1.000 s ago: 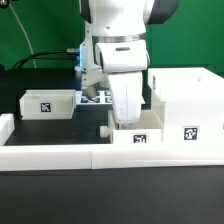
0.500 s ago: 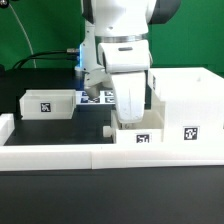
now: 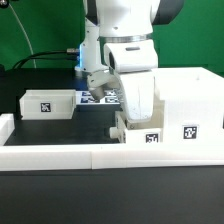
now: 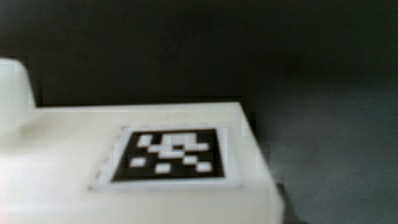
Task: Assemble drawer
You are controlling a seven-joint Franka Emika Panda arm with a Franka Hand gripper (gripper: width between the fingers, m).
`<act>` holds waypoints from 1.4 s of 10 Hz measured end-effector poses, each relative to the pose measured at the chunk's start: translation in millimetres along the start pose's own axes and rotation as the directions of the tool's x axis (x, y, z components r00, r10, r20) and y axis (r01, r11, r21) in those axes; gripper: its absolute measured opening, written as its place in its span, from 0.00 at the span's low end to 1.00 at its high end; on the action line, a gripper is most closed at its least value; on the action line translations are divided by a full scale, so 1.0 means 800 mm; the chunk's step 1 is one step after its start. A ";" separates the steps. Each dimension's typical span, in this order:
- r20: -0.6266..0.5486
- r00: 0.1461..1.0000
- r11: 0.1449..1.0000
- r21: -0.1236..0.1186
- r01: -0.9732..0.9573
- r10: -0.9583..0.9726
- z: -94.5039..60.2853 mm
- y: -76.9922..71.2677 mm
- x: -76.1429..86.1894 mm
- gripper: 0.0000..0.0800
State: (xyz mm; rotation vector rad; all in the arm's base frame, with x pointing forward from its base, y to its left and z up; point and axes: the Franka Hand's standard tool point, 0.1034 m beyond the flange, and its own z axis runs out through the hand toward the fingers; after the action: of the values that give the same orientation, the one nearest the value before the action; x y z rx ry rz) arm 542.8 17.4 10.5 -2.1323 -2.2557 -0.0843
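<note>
No readable words, numbers or brand marks anywhere. Only signs are black-and-white square tags: coded patterns, not legible as text.
- one on small tray [image 3: 52, 103], exterior view's left
- one on second tray [image 3: 140, 138]
- one on shell [image 3: 186, 100]
- several on marker board [image 3: 100, 98]
- wrist view: one blurred tag [image 4: 171, 154] on white part

The black tabletop [image 3: 62, 130] carries white parts. Toward the exterior view's left a small tray [image 3: 48, 103] sits flat, tag facing the camera. Behind it lies the marker board [image 3: 100, 98], partly hidden. On the exterior view's right stands the boxy shell [image 3: 190, 105], with a second tray [image 3: 145, 137] just beside it. Whether that tray touches the tabletop is unclear. A low border wall [image 3: 50, 156] runs along the front.
</note>
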 end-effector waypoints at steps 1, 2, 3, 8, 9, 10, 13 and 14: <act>0.000 1.000 1.000 0.000 0.000 0.000 0.000 0.000 0.000 0.06; 0.000 1.000 1.000 -0.001 -0.010 0.010 -0.001 0.000 0.001 0.06; 0.003 1.000 1.000 -0.006 -0.028 0.028 -0.007 0.001 0.003 0.32; 0.030 0.999 1.000 -0.024 -0.014 0.014 -0.057 0.015 -0.010 0.79; 0.034 0.999 0.999 -0.033 -0.007 0.008 -0.064 0.018 -0.023 0.81; 0.035 0.999 1.000 -0.027 0.004 -0.003 -0.062 0.017 -0.034 0.81; 0.034 0.999 1.000 -0.020 0.000 0.001 -0.059 0.016 -0.045 0.81; 0.023 0.999 0.999 -0.015 0.029 -0.029 -0.054 0.014 -0.050 0.81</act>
State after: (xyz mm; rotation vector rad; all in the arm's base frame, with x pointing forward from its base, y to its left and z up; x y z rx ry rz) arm 555.4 -24.8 51.2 -2.1189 -2.3060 -0.0786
